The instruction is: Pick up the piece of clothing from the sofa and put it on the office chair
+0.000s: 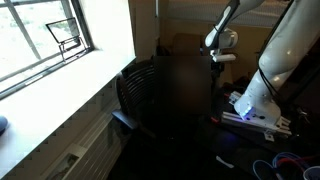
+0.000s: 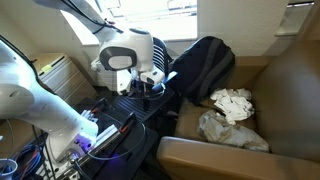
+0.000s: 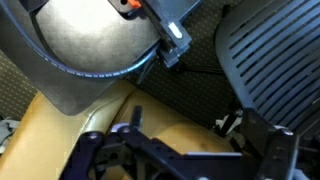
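In an exterior view the white robot arm [image 2: 40,85] reaches in from the left, its gripper [image 2: 152,80] hanging just beside the black office chair [image 2: 158,94]. In the dim wrist view the fingers [image 3: 105,150] seem spread wide with nothing between them, above the tan sofa [image 3: 90,125] edge and the chair's mesh. Further right, the crumpled white piece of clothing [image 2: 235,102] lies on the sofa seat beside the chair, with a second greyish bundle [image 2: 228,130] just in front of it, both apart from the gripper.
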Robot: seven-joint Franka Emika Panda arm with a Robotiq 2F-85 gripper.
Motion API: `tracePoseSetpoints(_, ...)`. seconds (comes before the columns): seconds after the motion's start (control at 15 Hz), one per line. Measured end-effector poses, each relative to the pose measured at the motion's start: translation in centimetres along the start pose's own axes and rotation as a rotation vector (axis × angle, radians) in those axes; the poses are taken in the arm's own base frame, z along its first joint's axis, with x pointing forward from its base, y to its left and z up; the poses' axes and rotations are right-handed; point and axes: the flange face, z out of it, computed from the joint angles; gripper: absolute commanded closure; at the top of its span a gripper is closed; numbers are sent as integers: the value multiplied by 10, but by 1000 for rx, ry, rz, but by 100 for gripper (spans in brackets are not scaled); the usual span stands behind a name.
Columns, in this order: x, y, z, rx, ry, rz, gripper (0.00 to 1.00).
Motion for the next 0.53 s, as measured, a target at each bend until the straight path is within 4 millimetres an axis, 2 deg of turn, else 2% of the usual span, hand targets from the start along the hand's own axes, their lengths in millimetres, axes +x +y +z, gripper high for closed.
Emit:
tracePoseSetpoints(0.2,2,-7,-3,-2,7,-12,0)
tracePoseSetpoints(0.33,9,-5,-4,10,58,92,0)
tracePoseSetpoints(0.47,26,12,0,42,113,213,0)
tracePoseSetpoints(0.53,37,28,5,52,140,277,0)
